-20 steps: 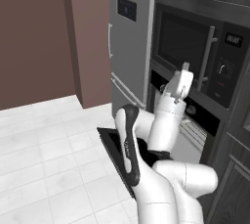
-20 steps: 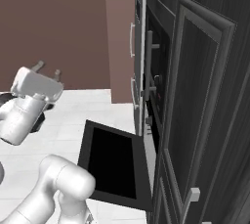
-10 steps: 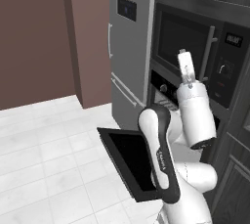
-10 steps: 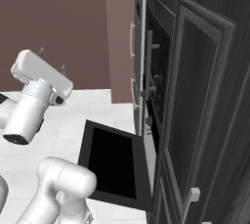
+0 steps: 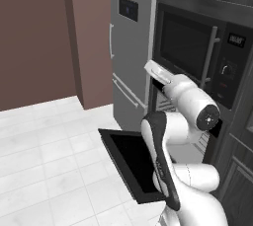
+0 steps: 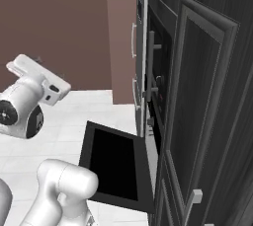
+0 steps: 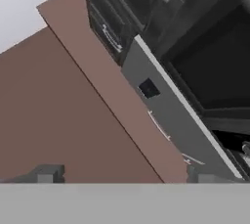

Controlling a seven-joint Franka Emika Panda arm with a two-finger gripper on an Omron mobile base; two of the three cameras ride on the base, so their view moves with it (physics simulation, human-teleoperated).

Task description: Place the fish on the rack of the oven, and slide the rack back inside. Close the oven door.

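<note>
Widely parted and empty, the two-finger pincer (image 7: 124, 175) is seen in the hand view with its two small dark fingertips (image 7: 45, 175) standing far apart, nothing being held between them; it is aimed up at a brown wall panel (image 7: 73, 115) and a tall grey refrigerator (image 7: 171, 115) that carries a small dark square panel. In the left base view the white hand (image 5: 159, 72) is raised in front of the black microwave with a vertical bar handle (image 5: 192, 52), above the arm's bent elbow. The wide flat black oven door with a dark glass window (image 5: 132, 163) is seen lying open, folded down to roughly level over the pale tiled floor (image 5: 44, 161), hinged at the black built-in wall oven (image 6: 154, 121). In the left base view, thin grey bars of the metal wire rack (image 5: 203, 141) can be made out inside the oven opening, partly hidden behind the arm. The fish cannot be made out. In the right base view a dark panelled cabinet door (image 6: 207, 116) is seen close to the camera on the right.
</note>
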